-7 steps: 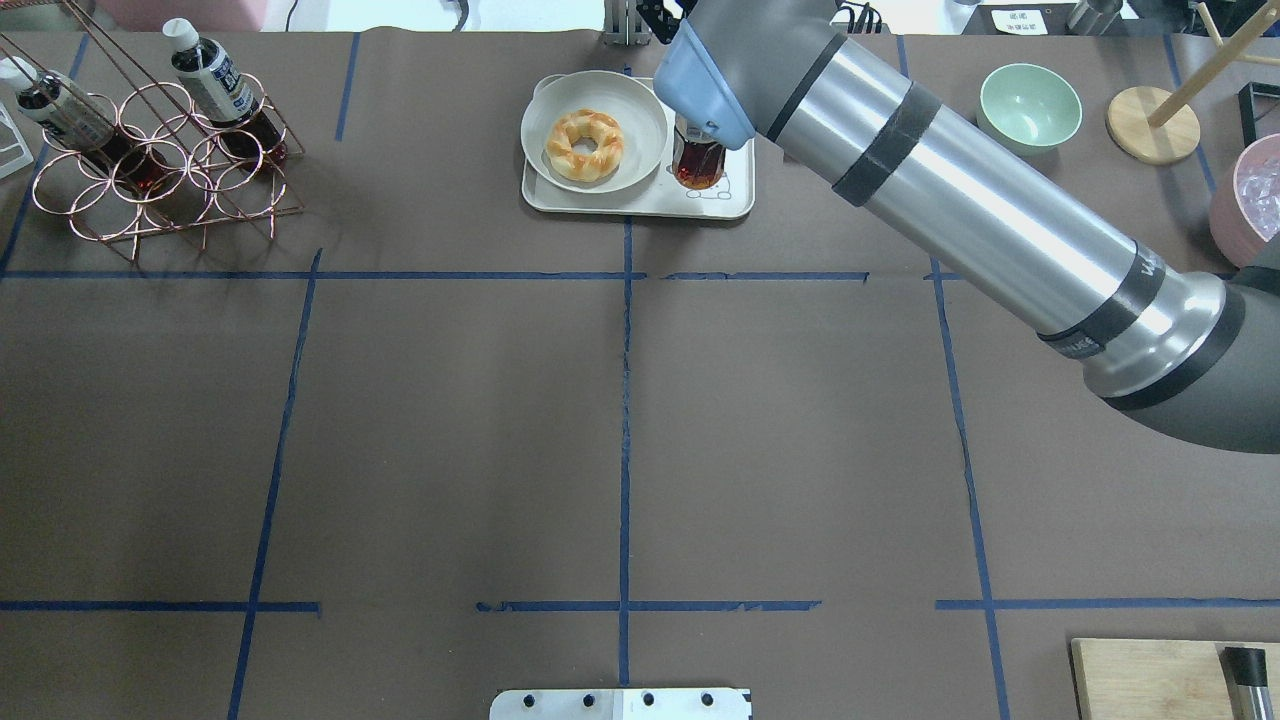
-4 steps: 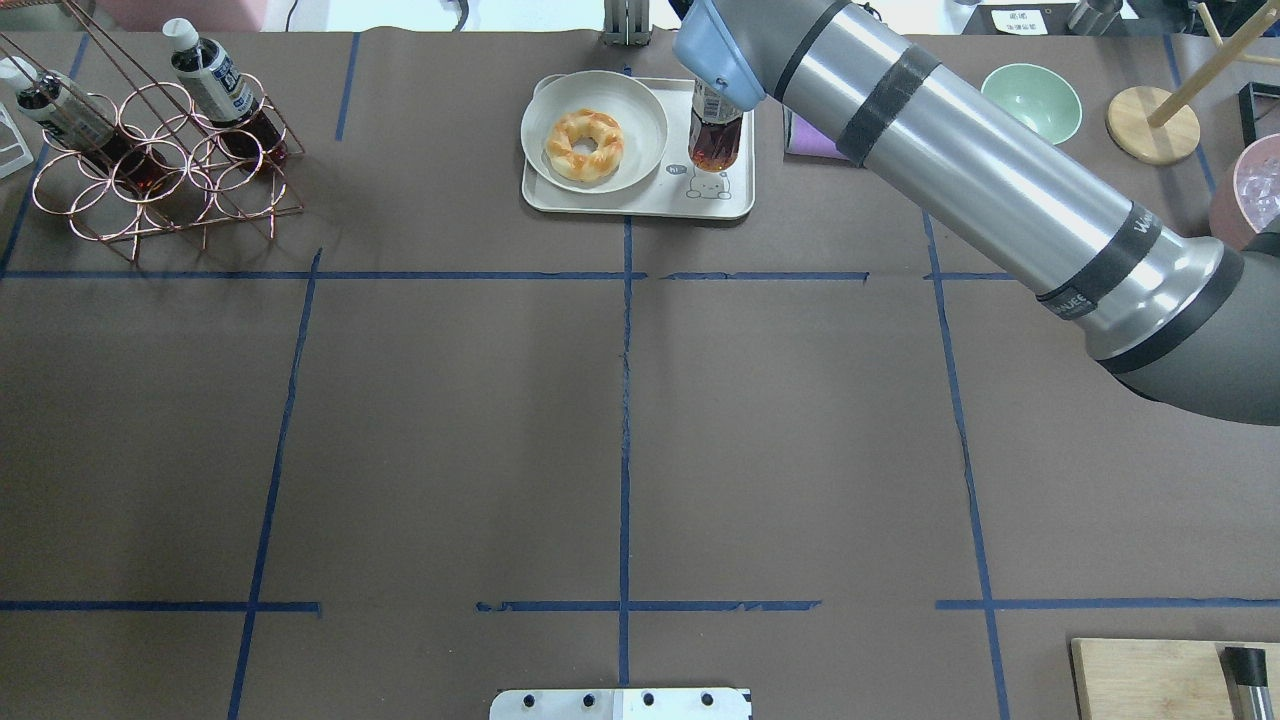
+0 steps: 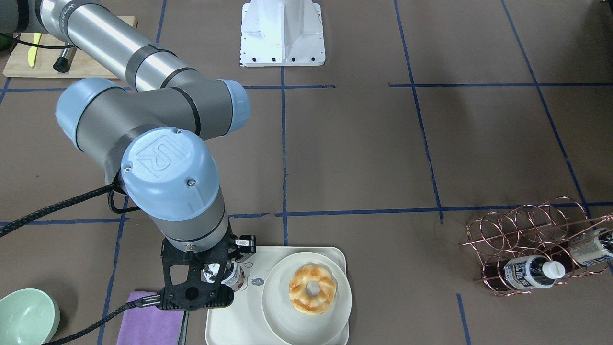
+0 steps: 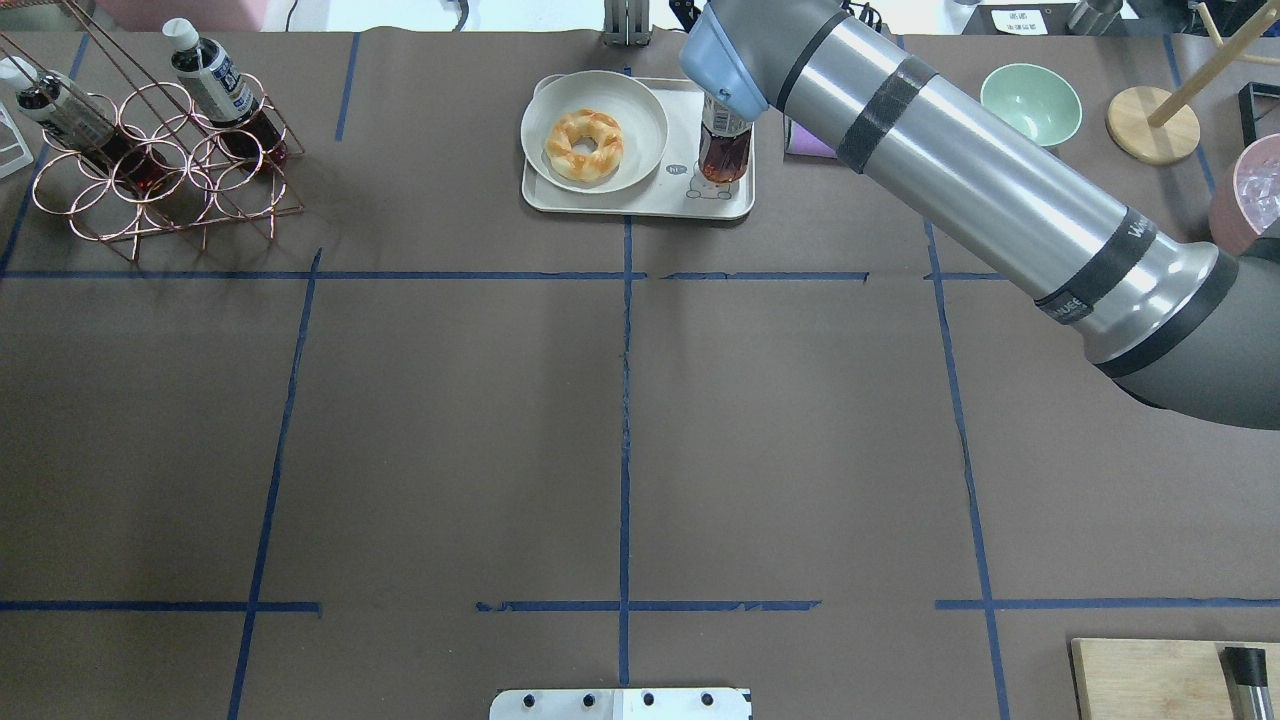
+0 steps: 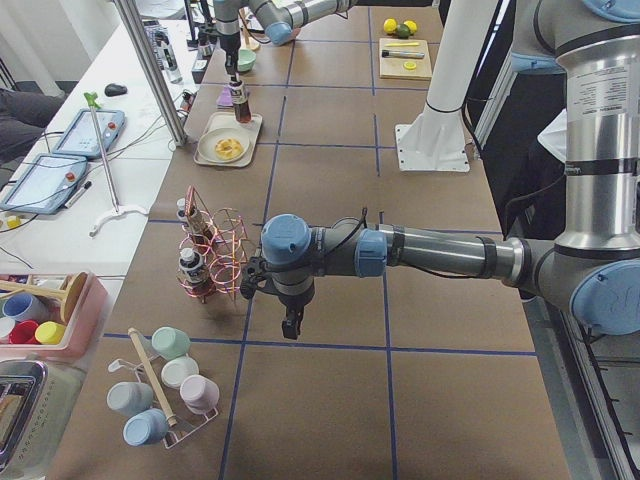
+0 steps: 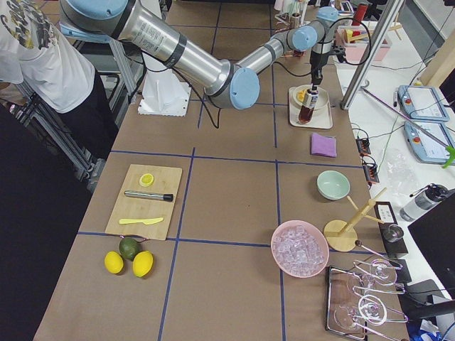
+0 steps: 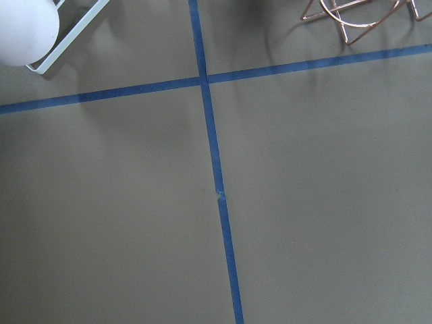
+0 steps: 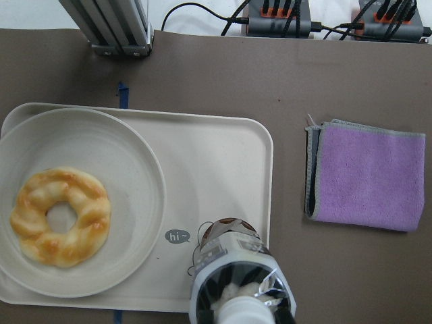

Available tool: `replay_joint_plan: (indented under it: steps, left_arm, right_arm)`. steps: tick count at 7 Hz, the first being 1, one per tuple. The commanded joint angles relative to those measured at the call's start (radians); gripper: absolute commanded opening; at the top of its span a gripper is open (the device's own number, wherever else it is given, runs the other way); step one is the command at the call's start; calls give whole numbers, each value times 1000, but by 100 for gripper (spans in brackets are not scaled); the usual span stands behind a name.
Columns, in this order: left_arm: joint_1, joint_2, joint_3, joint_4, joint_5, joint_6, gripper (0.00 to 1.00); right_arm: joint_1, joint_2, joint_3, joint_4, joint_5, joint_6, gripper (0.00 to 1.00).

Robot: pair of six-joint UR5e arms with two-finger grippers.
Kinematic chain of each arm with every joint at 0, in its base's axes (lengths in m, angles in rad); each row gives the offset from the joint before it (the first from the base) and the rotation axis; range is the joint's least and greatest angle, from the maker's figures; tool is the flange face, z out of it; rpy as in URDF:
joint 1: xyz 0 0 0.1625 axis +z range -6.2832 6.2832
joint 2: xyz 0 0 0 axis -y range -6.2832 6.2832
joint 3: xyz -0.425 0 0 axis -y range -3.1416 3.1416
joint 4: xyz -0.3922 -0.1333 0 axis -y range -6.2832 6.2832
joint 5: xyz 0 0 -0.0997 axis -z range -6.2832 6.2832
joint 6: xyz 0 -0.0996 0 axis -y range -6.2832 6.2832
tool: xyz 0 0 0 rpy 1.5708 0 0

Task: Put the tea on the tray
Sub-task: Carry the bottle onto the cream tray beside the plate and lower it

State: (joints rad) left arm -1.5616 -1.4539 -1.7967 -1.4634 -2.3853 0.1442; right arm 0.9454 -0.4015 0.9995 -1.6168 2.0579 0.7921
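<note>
The tea bottle (image 4: 722,150) has dark brown liquid and a white-and-navy label. It hangs upright over the right part of the cream tray (image 4: 640,205), above the bear drawing. My right gripper (image 3: 224,277) is shut on its top; the bottle (image 3: 235,278) shows between the black fingers. In the right wrist view the bottle (image 8: 236,277) is at the bottom, over the tray (image 8: 223,148). I cannot tell if its base touches the tray. My left gripper (image 5: 290,325) hovers over the table near the rack; I cannot tell whether it is open or shut.
A white plate (image 4: 640,110) with a glazed ring pastry (image 4: 585,145) fills the tray's left part. A copper wire rack (image 4: 160,165) at far left holds two more bottles (image 4: 210,80). A purple cloth (image 8: 364,175), green bowl (image 4: 1030,105) and wooden stand (image 4: 1152,125) lie right of the tray.
My right arm has swung a little to the right and farther back. The bottle has moved right with it across the tray, and more of it shows below the wrist.
</note>
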Motion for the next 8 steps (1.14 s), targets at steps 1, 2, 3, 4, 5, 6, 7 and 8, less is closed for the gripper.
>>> replay_joint_plan:
  steps: [1, 2, 3, 4, 5, 6, 7, 8]
  left_arm:
    - [0, 1, -1, 0, 0, 0, 100]
    - [0, 1, 0, 0, 0, 0, 100]
    - [0, 1, 0, 0, 0, 0, 100]
    - [0, 1, 2, 0, 0, 0, 100]
    - [0, 1, 2, 0, 0, 0, 100]
    - [0, 1, 2, 0, 0, 0, 100]
    - [0, 1, 2, 0, 0, 0, 100]
    - [0, 1, 7, 0, 0, 0, 100]
  right_arm:
    - [-13, -6, -1, 37, -1, 34, 27]
    - [-14, -11, -1, 47, -1, 45, 37]
    - [-14, -11, 1, 48, -1, 45, 53]
    - [-14, -11, 1, 48, -1, 45, 74]
    - [-14, -11, 2, 46, -1, 47, 94]
    - [-14, -8, 7, 45, 1, 45, 98]
    - [-2, -5, 25, 37, 42, 44, 99]
    - [40, -10, 51, 25, 98, 42, 99]
